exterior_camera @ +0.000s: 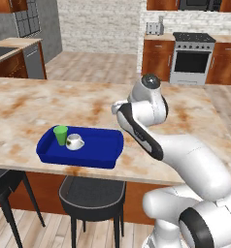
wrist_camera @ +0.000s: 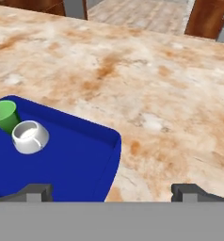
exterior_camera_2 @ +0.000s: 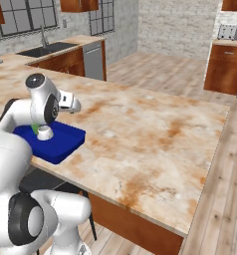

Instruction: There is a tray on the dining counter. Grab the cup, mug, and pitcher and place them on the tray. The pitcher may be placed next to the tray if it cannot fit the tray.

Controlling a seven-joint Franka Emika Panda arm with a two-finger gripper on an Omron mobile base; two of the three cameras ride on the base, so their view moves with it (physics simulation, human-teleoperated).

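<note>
The blue tray (exterior_camera: 95, 151) (exterior_camera_2: 65, 142) (wrist_camera: 71, 157) lies on the dining counter (exterior_camera: 35, 106) (exterior_camera_2: 140, 129) (wrist_camera: 147, 70) near its front edge. At the tray's left end the green cup (exterior_camera: 60, 134) (exterior_camera_2: 36, 128) (wrist_camera: 4, 115) stands upright, with the white mug (exterior_camera: 74, 141) (exterior_camera_2: 45, 132) (wrist_camera: 30, 136) right beside it. My gripper (wrist_camera: 113, 192) hangs open and empty above the tray's right end, its two fingertips wide apart. The pitcher is out of view.
Two dark stools (exterior_camera: 92, 193) (exterior_camera: 1, 181) stand under the counter's front edge. A stove (exterior_camera: 191, 58) lines the far wall, and a sink counter (exterior_camera_2: 46, 48) runs along the left. The marble top stretches bare to the right of the tray.
</note>
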